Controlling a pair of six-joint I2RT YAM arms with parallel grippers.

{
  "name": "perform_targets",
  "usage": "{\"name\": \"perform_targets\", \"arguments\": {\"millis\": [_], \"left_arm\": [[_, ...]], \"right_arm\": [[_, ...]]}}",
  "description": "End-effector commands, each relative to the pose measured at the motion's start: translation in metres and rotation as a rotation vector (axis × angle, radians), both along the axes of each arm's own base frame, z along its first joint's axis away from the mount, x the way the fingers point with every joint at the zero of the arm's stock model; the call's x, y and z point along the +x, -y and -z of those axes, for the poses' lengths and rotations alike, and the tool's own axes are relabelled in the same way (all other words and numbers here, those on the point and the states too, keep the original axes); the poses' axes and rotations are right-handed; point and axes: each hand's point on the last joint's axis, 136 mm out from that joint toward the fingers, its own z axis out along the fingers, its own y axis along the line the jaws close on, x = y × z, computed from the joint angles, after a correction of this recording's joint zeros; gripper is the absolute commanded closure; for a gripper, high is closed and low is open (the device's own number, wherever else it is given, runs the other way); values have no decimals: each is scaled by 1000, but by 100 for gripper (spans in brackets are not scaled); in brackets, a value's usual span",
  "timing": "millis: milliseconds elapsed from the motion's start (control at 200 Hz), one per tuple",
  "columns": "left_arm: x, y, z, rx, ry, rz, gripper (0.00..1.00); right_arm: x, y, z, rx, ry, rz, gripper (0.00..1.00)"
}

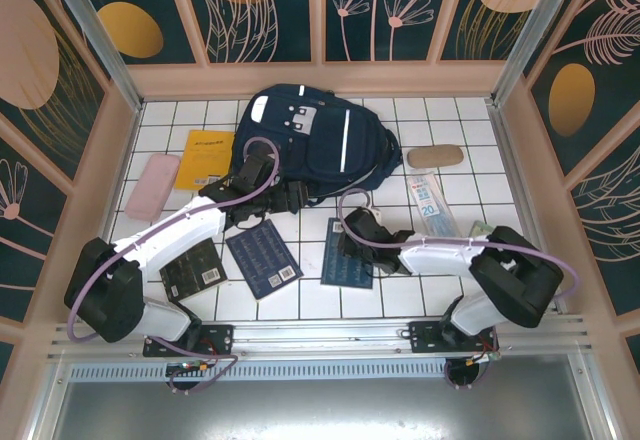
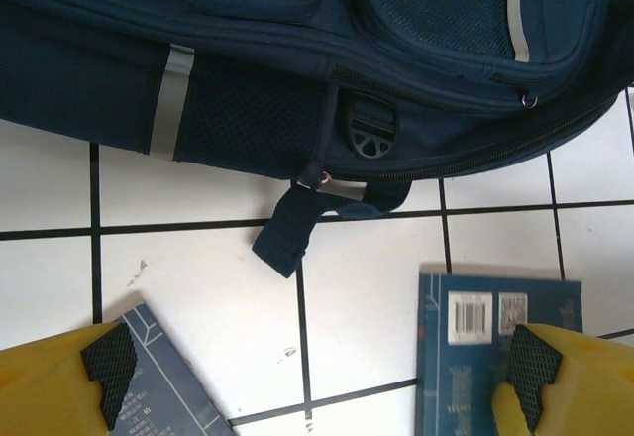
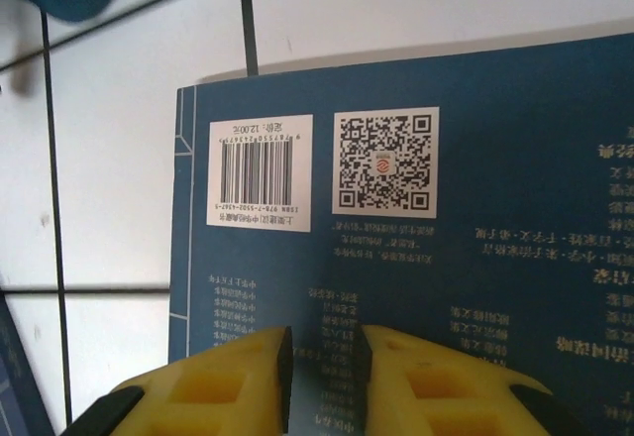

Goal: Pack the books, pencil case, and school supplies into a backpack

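The navy backpack (image 1: 320, 145) lies flat at the back centre, and its lower edge and a strap show in the left wrist view (image 2: 297, 50). My left gripper (image 1: 285, 200) (image 2: 322, 362) hangs open over bare tile just below the backpack. My right gripper (image 1: 352, 243) (image 3: 325, 377) is closed to a narrow gap over a navy book (image 1: 345, 260) (image 3: 446, 258), with a strip of its cover showing between the pads. Another navy book (image 1: 263, 260) and a blackish book (image 1: 193, 270) lie to the left. A yellow book (image 1: 208, 158) and a pink case (image 1: 152, 185) sit at the far left. A tan pouch (image 1: 435, 156) is at the right.
A clear packet with blue print (image 1: 430, 205) and a small green item (image 1: 480, 228) lie by the right wall. Wooden walls enclose the white tiled floor (image 1: 300, 300). A metal rail (image 1: 330, 335) runs along the near edge by the arm bases.
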Motion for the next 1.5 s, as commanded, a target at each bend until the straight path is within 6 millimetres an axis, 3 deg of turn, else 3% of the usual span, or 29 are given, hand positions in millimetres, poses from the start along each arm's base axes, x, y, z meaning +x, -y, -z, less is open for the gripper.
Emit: {"name": "perform_targets", "arguments": {"millis": [0,125,275,500,645,735,876,1026,1376,1496], "left_arm": [[-3,0,-4,-56,-14,-38,4],[-10,8,4,-138,-52,-52,6],[-20,26,18,-276,-110,-40,13],[-28,48,29,-345,-131,9,28],[-33,59,38,-359,-147,56,37],[-36,67,44,-371,-159,82,41],[-41,79,54,-370,-179,122,44],[-44,89,62,-359,-190,155,44],[-56,100,91,-330,-254,198,49],[-58,105,92,-333,-262,214,50]], "right_arm": [[17,12,13,-52,10,-29,73],[42,15,6,-41,38,-45,72],[60,6,-24,-42,97,-75,64],[55,23,-50,11,154,18,63],[37,43,-45,27,106,90,63],[23,59,-32,-24,45,124,64],[5,73,-10,-32,-18,147,64],[-1,90,2,-58,-39,202,64],[7,75,17,-61,-73,135,67],[7,71,22,-62,-93,121,68]]}}
